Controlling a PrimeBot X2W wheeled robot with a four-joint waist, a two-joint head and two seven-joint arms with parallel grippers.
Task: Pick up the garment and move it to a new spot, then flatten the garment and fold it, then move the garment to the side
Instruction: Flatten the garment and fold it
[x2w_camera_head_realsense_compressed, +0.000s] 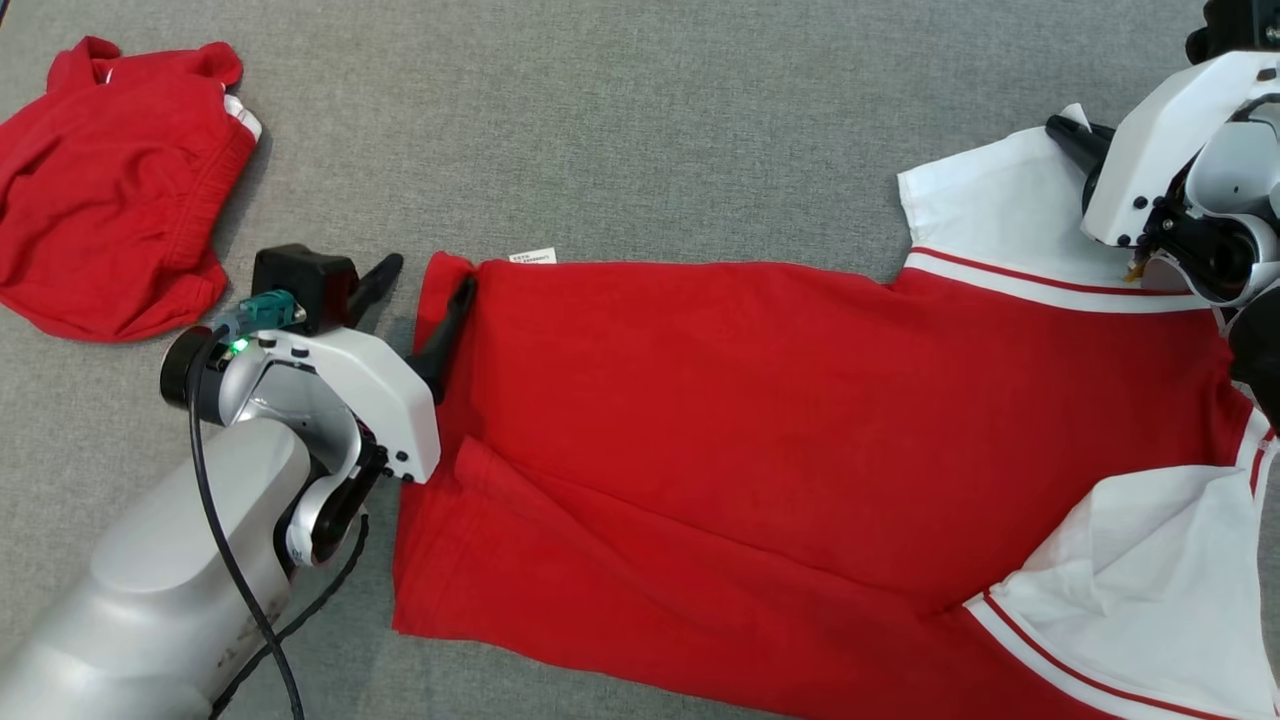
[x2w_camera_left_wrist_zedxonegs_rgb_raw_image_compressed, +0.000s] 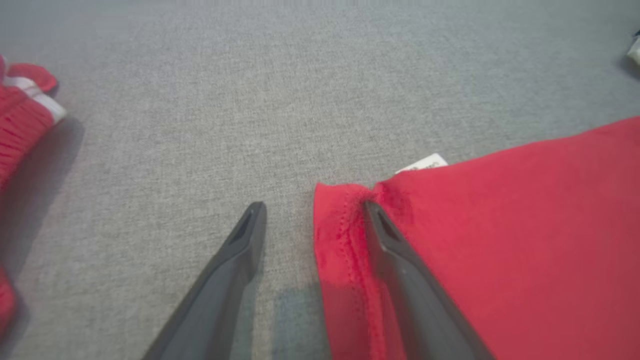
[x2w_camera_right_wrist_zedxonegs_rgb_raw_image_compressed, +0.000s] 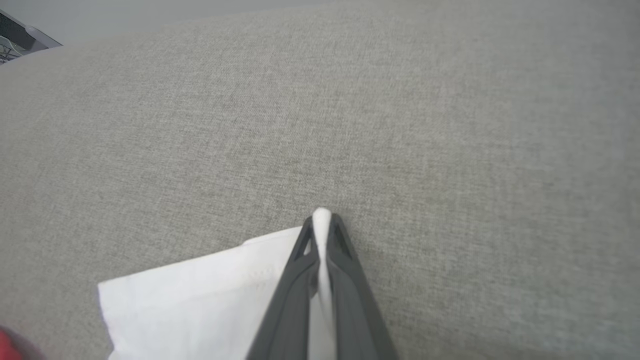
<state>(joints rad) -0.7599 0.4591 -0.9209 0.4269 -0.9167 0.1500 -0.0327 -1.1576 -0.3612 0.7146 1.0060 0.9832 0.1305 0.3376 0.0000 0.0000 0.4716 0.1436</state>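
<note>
The garment (x2w_camera_head_realsense_compressed: 760, 420), a red shirt with white sleeves, lies spread on the grey cloth surface. My left gripper (x2w_camera_head_realsense_compressed: 431, 274) is open at its far left hem corner. One finger (x2w_camera_left_wrist_zedxonegs_rgb_raw_image_compressed: 400, 270) rests on the red cloth and the other finger (x2w_camera_left_wrist_zedxonegs_rgb_raw_image_compressed: 230, 270) is on the bare surface, with the hem edge (x2w_camera_left_wrist_zedxonegs_rgb_raw_image_compressed: 340, 240) between them. My right gripper (x2w_camera_head_realsense_compressed: 1068, 130) is shut on the far edge of the upper white sleeve (x2w_camera_head_realsense_compressed: 990, 200). In the right wrist view a white fold (x2w_camera_right_wrist_zedxonegs_rgb_raw_image_compressed: 321, 220) is pinched between the closed fingertips of that gripper (x2w_camera_right_wrist_zedxonegs_rgb_raw_image_compressed: 321, 216).
A second red garment (x2w_camera_head_realsense_compressed: 110, 190) with white trim lies crumpled at the far left, also seen at the left edge of the left wrist view as red cloth (x2w_camera_left_wrist_zedxonegs_rgb_raw_image_compressed: 20, 115). A small white label (x2w_camera_head_realsense_compressed: 532, 256) sticks out at the shirt's far hem. The near white sleeve (x2w_camera_head_realsense_compressed: 1140, 580) lies rumpled at lower right.
</note>
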